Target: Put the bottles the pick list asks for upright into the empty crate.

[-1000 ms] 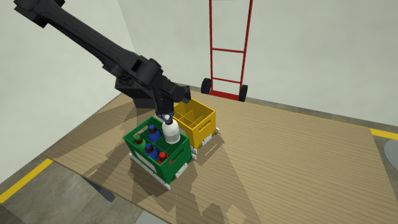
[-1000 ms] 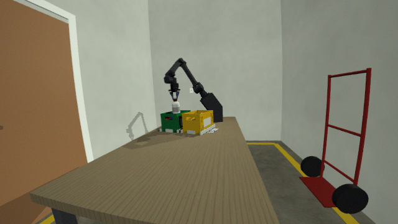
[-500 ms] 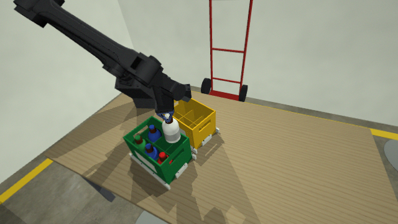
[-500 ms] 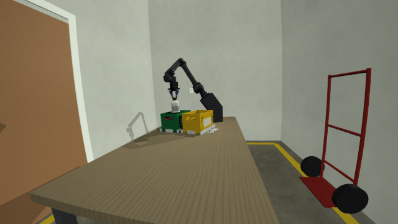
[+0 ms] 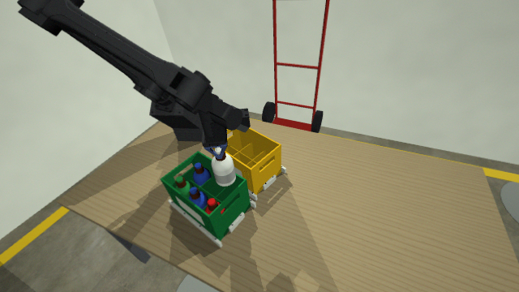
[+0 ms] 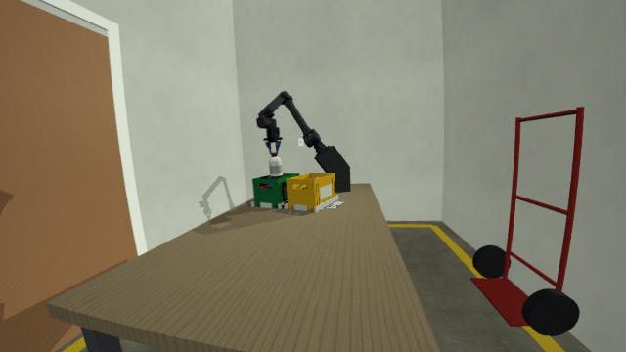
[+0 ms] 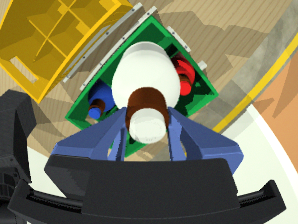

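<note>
Though the white bottle (image 5: pixel 224 169) (image 6: pixel 276 166) (image 7: pixel 145 75) looks smooth and perhaps slippery, the partly open gripper (image 5: pixel 218 151) (image 6: pixel 274 148) (image 7: pixel 147 113) clamps its neck (the best hold).

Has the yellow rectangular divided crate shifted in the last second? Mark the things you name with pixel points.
No. In the top view, the yellow rectangular divided crate (image 5: pixel 259 178) (image 6: pixel 298 200) (image 7: pixel 82 50) keeps the same position relative to the red metal hand truck (image 5: pixel 293 124) (image 6: pixel 501 298).
</note>
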You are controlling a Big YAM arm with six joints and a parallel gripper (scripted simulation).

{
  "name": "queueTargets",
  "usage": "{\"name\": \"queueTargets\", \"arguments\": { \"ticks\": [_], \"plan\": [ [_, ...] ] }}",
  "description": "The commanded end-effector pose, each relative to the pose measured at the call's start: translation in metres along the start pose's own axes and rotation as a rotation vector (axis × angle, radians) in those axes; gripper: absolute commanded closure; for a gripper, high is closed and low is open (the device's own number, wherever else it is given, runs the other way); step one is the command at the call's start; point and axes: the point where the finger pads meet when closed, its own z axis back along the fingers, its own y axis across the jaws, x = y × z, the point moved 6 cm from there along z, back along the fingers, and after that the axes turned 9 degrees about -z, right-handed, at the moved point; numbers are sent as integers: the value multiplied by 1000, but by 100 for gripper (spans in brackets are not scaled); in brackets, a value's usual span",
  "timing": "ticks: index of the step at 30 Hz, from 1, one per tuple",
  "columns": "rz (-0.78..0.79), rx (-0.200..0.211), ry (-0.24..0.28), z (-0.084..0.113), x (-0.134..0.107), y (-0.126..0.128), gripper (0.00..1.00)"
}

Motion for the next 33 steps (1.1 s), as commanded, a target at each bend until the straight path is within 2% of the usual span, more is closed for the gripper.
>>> {"name": "queueTargets", "arguments": {
  "ticks": [1, 27, 30, 32, 33],
  "plan": [
    [-29, -50, -74, 39, 13, -19, 100],
    [-28, -50, -75, 42, 15, -21, 100],
    [-36, -55, -82, 41, 15, -16, 100],
    [-15, -34, -53, 26, 7, 4, 100],
    [-15, -35, -54, 26, 7, 6, 100]
  ]
}}
